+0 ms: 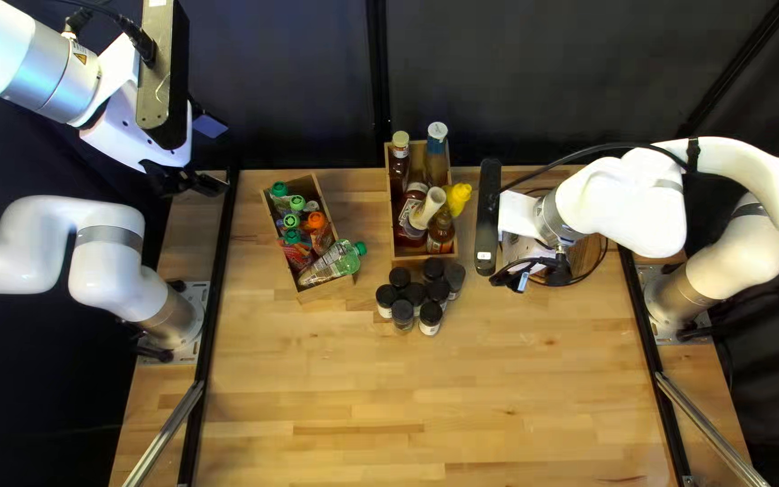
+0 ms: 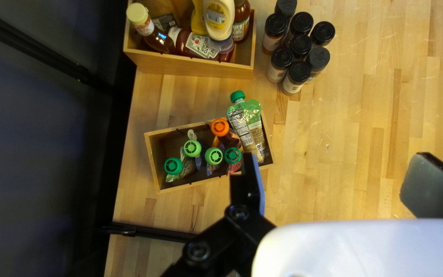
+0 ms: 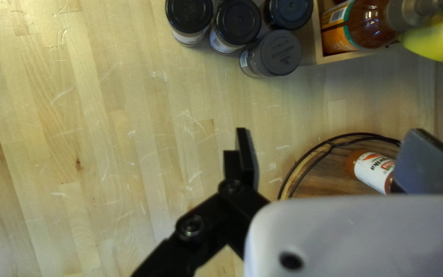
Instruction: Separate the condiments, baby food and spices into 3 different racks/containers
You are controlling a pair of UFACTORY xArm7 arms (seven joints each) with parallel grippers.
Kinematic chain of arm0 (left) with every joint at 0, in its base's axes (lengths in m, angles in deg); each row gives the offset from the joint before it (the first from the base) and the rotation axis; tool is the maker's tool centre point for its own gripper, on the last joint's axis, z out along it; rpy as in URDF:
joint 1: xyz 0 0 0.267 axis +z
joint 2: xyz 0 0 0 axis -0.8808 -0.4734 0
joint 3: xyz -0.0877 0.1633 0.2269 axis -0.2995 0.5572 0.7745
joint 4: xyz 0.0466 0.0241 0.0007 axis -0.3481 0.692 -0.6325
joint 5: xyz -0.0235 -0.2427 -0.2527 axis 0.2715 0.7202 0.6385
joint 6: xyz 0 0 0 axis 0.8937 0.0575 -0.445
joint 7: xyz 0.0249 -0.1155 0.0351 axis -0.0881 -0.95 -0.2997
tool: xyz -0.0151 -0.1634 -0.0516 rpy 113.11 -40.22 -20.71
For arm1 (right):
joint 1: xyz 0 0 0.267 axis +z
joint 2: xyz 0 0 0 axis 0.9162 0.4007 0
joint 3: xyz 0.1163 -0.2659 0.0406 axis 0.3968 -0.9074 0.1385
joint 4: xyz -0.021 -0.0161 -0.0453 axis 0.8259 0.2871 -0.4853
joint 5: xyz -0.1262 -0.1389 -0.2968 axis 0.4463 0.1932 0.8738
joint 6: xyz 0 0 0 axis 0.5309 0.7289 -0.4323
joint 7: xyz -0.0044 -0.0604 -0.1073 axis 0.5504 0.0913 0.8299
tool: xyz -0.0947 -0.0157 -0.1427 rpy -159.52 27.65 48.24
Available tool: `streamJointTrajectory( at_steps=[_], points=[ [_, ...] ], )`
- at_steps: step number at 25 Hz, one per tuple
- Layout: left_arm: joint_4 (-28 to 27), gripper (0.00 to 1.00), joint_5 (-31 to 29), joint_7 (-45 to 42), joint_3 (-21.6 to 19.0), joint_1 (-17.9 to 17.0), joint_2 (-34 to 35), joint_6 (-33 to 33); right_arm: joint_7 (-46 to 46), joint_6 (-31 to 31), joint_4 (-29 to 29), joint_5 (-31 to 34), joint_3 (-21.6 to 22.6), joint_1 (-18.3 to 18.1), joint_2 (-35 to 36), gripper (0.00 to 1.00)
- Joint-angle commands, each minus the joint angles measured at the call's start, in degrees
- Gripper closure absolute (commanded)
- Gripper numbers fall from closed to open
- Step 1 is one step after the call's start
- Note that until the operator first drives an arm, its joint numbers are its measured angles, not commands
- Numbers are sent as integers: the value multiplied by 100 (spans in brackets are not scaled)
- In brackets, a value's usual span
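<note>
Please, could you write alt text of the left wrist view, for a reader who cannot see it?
An open gripper hangs above a wooden table, near a small wooden box of food pouches with green and orange caps. Farther ahead are another wooden box, holding sauce bottles, and a cluster of black-capped jars.

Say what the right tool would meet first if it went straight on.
Most likely the round wooden tray with a black wire rim: the right tool, open, seems to straddle its edge. Depth is unclear, so the pale wooden tabletop beside it could come first.
</note>
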State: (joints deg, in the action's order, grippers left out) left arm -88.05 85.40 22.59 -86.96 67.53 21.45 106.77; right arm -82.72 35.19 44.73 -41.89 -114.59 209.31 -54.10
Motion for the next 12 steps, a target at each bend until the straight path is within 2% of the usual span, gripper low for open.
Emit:
streamJointTrajectory(
  at_steps=[1, 8, 12],
  points=[
    [0, 0, 0, 0, 0, 0, 0, 0, 0, 0, 0, 0, 0, 0, 0, 0],
    [0, 0, 0, 0, 0, 0, 0, 0, 31, 54, -30, 4, 12, 57, 70, 0],
    [0, 0, 0, 0, 0, 0, 0, 0, 336, 337, -330, -110, -226, 169, 68, 0]
  ],
)
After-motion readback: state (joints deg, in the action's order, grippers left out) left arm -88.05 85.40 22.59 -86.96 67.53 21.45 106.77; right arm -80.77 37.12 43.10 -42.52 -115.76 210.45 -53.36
